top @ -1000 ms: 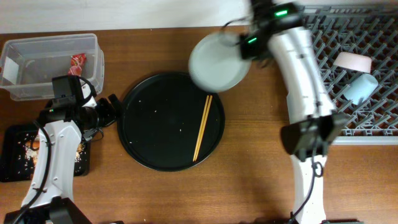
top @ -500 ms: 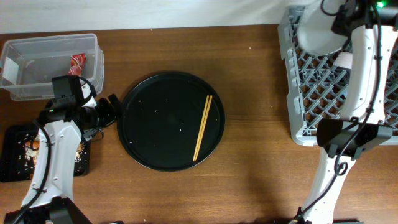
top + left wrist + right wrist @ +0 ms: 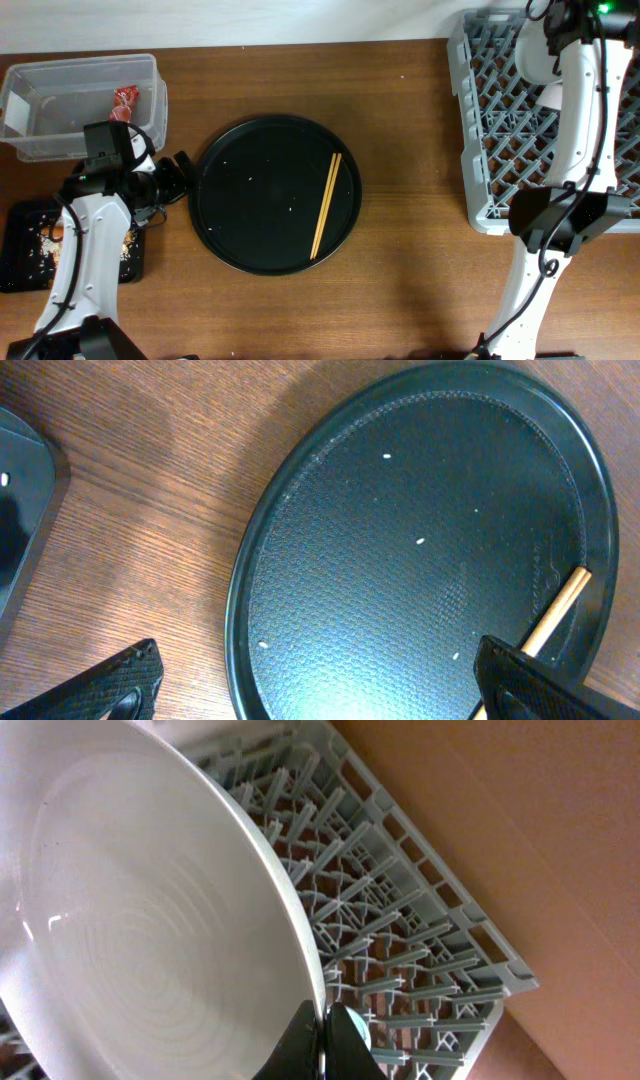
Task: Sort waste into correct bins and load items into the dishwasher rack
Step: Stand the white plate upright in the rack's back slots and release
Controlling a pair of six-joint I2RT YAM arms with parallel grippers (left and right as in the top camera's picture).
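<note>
I have my right gripper (image 3: 322, 1042) clenched on the rim of the white plate (image 3: 150, 930), tilted over the dishwasher rack (image 3: 400, 920), while my left gripper (image 3: 177, 178) hangs released beside the round black tray (image 3: 250, 225) carrying the chopsticks (image 3: 326, 205).

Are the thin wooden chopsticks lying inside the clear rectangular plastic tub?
No, the thin wooden chopsticks lie on the large round black tray, apart from the clear tub.
</note>
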